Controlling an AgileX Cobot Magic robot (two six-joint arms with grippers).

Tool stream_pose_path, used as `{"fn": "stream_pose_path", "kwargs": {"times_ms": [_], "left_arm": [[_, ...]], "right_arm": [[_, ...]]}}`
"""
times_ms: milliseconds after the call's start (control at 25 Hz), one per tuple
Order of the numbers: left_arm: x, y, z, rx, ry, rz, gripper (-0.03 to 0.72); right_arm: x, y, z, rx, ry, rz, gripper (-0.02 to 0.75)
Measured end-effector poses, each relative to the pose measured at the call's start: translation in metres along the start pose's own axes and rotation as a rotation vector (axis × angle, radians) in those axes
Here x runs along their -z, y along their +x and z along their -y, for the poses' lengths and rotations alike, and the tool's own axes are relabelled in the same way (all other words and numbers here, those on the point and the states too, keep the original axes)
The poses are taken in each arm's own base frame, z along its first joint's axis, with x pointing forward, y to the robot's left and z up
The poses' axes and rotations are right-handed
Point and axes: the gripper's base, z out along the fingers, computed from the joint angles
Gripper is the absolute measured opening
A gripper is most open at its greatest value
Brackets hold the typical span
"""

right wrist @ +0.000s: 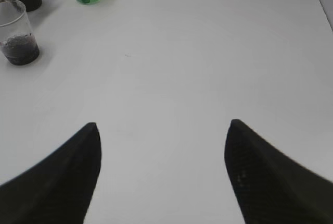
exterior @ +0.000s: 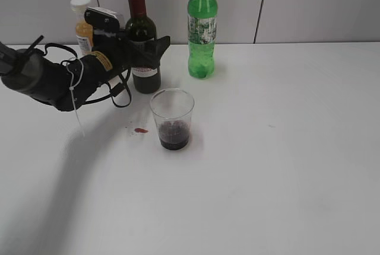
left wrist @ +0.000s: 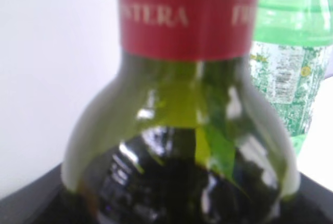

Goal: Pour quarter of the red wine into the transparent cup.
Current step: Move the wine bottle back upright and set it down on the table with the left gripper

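- Exterior view: the red wine (exterior: 142,41) stands upright on the white table (exterior: 285,166), just behind and slightly left of the transparent cup (exterior: 172,118), which makes a handy landmark. The left gripper (exterior: 144,53) reaches in from the left at label height, its jaws on either side of the bottle's body; whether they press the glass cannot be told from here. The cup already holds a shallow pool of dark red, so I judge the pour is made and the bottle set upright.
- Behind the cup to the right stands a green soda bottle (exterior: 202,26); far behind-left, partly hidden by the arm, an orange juice bottle (exterior: 82,24). A small red spill (exterior: 141,130) lies just left of the cup. Nothing stands between wine and cup.
- Left wrist view: the wine's shoulder and maroon neck foil (left wrist: 187,15) fill the frame, very close, with the soda bottle behind on the right. Dark finger edges show at the bottom corners, flanking the glass; grip contact stays unclear.
- Right wrist view: the right gripper (right wrist: 162,146) hangs wide apart and empty over bare table, well away from the cup, which sits at the far left edge.
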Motion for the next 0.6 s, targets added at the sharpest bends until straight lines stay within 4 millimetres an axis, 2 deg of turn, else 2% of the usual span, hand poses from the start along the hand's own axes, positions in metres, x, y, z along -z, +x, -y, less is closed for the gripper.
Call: {"fn": "stream_pose_path", "kwargs": {"times_ms": [400,600], "left_arm": [[0.010,-0.019,0.004,-0.021,0.018,-0.007,0.646],[0.024,-0.023,0.002,-0.019,0.011,-0.029,0.646]], "right_arm": [[0.000,0.000,0.000,0.000,0.000,0.000,0.593],[0.000,0.000,0.000,0.000,0.000,0.000,0.593]]}}
